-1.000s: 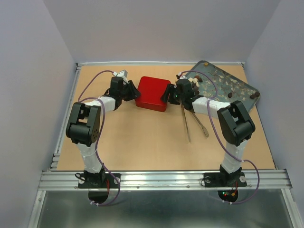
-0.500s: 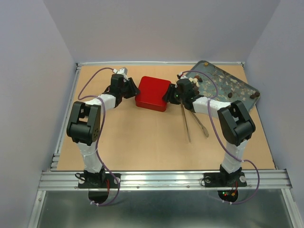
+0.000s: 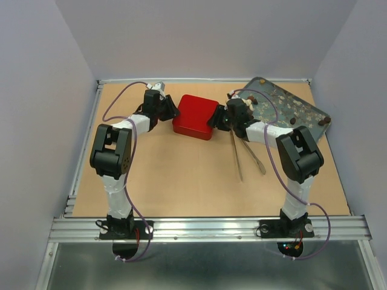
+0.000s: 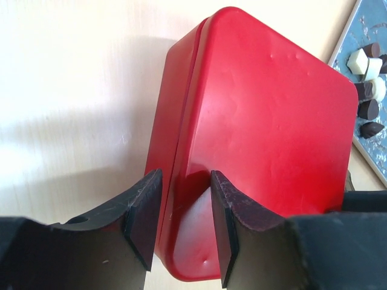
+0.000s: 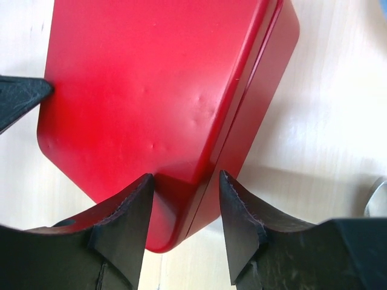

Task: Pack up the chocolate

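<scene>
Box [image 3: 195, 117] closed, lid on, between grippers. Left gripper [image 4: 184, 202] pinches its left edge. Right gripper [image 5: 186, 181] half spread astride right edge, grip unclear. Chocolate [image 4: 366, 90] loose on tray [image 3: 314, 110], right of box, right arm nearer. Lid likely off first.

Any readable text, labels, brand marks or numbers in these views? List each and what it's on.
None: no text, label, brand or number can be read in any view.
The red square metal box has a plain lid with only small dents.
The grey-blue tray, the chocolate pieces on it and the metal tongs show no marks.
</scene>
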Controlling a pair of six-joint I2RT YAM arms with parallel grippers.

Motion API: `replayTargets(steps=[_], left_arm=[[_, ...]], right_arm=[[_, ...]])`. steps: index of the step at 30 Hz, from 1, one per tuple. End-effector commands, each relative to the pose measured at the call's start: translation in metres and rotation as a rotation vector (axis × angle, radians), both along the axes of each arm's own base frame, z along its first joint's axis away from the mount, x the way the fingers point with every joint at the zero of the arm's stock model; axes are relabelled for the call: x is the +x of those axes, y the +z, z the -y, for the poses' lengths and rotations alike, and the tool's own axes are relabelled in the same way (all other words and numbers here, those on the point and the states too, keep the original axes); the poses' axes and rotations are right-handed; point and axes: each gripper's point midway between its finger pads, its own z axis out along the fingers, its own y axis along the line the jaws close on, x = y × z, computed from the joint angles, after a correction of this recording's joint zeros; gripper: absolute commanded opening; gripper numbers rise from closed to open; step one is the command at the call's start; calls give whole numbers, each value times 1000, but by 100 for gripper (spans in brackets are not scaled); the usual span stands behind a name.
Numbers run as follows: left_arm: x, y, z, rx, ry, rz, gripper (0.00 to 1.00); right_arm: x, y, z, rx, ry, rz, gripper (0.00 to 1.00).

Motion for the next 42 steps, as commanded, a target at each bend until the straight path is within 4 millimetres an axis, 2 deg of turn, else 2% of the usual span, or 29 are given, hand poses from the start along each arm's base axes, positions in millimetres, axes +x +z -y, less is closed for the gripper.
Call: replayTargets(steps=[1,5,12,16,20,21,23,28,29,32,33,38,42], left_arm=[[13,15,2,19,-14,39,48],[18,22,3,19,-14,52,48],[31,58,4,8,-3,132,48],[39,65,6,8,-5,151,49],[49,58,7,21,2,136,49],[53,63,7,19,2,145,49],[57,57,7,25,1,136,49],[67,58,11,20,-3,139,49],[68,54,10,23,-1,131,49],[70,45,12,24,1,111,49],[71,44,12,23,-2,109,49],[72,30,13,27,-7,85,49],[71,20,14,29,-12,62,49]], right_arm=[[26,4,14,-8,-53,27,52],[37,8,19,2,-67,37,52],[52,28,17,19,-51,84,55],[61,39,17,25,-52,111,57],[72,39,23,32,-64,114,57],[75,39,24,34,-66,115,57],[82,37,30,35,-77,115,57],[99,40,37,44,-86,131,58],[101,34,37,45,-80,118,58],[106,30,36,44,-71,114,58],[107,21,36,35,-70,98,58],[108,2,37,0,-68,62,58],[108,-13,46,-55,-93,29,57]])
